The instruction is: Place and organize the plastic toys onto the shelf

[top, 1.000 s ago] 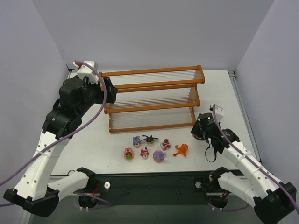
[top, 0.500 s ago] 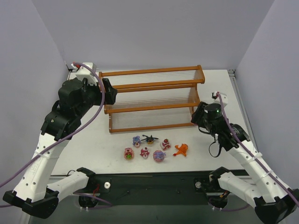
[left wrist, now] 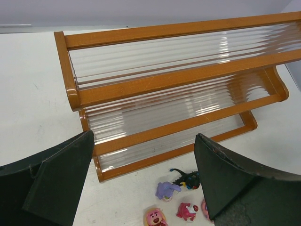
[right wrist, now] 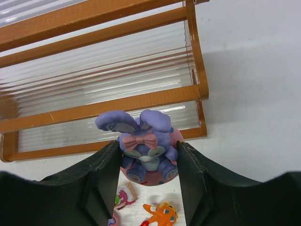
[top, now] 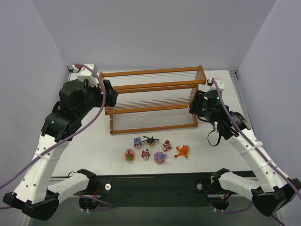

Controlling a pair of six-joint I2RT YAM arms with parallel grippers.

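**One toy carried to the shelf, seven on the table**

Top view: Over the last second the right gripper has risen beside the right end of the shelf. It seems level with the middle tier, though I cannot tell its height exactly. The left gripper has barely shifted and hangs at the shelf's left end. Seven toys lie in a loose cluster in front of the lowest tier, none disturbed. The orange toy is at the right of that cluster.

Left wrist: The left gripper has its jaws wide apart with nothing between them. The shelf shows every tier bare. The near toys show at the bottom edge.

Right wrist: The right gripper is clamped on the bunny, which is upright with a finger on each flank. It hangs just in front of the shelf, and the orange toy is on the table beneath.

Assessment: The carry looks finished and the set-down comes next, so the task is at an early stage. The rods are thin and ridged, and I judge the bunny could tip if it is released high. I would lower it until it touches a tier before parting the jaws.
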